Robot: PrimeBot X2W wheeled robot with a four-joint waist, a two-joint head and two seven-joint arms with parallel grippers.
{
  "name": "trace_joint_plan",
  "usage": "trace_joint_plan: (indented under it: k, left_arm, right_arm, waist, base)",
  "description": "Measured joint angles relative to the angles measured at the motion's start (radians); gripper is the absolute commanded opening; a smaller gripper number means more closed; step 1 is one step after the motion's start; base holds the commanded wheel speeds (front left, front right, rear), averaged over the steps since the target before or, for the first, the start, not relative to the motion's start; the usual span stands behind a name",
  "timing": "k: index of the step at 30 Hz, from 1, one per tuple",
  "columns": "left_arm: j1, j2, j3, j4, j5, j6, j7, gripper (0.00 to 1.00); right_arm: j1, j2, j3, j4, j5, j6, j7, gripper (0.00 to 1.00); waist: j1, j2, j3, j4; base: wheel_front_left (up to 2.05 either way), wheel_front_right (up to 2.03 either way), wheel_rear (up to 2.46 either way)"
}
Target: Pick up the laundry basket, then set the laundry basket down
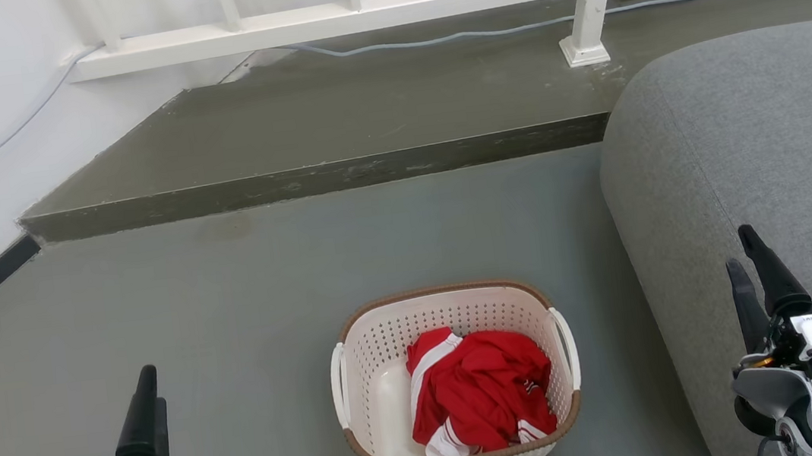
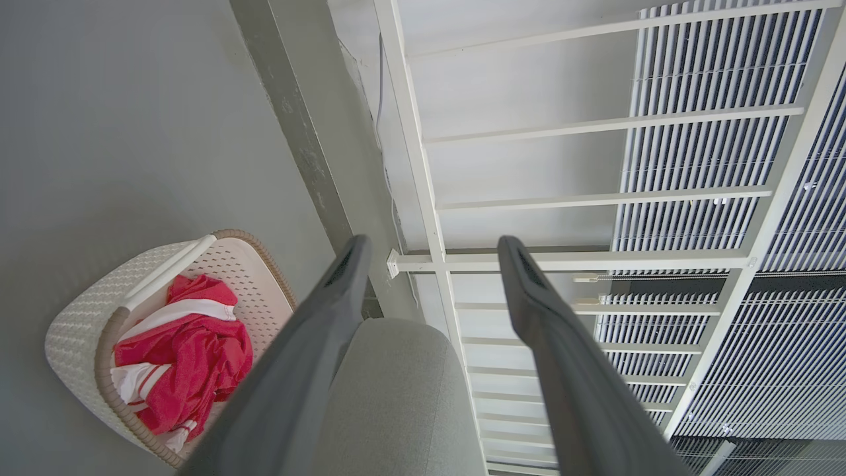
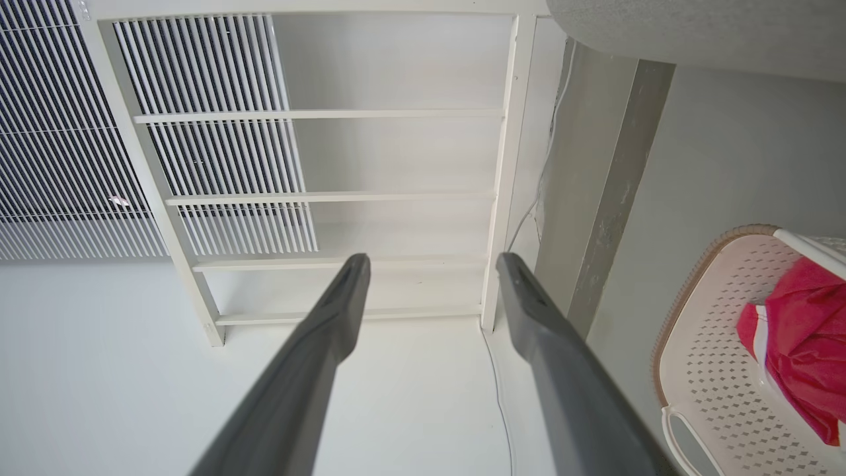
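The laundry basket (image 1: 388, 341) stood on the grey floor (image 1: 231, 301), short of the raised step (image 1: 324, 178) and near the grey sofa (image 1: 748, 143), with a red-and-white garment (image 1: 482, 391) bundled inside. The left tool (image 1: 147, 395) hung well apart from its left handle, fingers spread and empty; the right tool (image 1: 741, 251) hovered over the sofa, fingers likewise apart

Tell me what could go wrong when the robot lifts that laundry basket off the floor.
1. The red garment is bunched toward the right of the laundry basket, so the lift may tilt that way.
2. The grey sofa sits close beside the basket's right handle; the right gripper, open near the sofa, could brush it reaching down.
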Motion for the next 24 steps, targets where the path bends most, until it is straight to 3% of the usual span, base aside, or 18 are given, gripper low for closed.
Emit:
trace_joint_plan:
  k: [14, 24]
  left_arm:
    - [-0.004, 0.018, -0.045, -0.011, 0.16, 0.0, -0.046, 1.0]
    - [-0.024, 0.038, -0.07, -0.034, 0.383, 0.01, -0.077, 1.0]
  right_arm:
    - [-0.012, -0.032, 0.06, -0.033, -0.113, 0.0, -0.052, 1.0]
    - [-0.027, -0.074, 0.114, -0.038, -0.284, 0.0, -0.093, 1.0]
  waist:
    - [0.0, 0.0, 0.005, 0.0]
    - [0.0, 0.0, 0.011, 0.0]
  base:
    - [0.0, 0.0, 0.0]
    - [0.0, 0.0, 0.0]
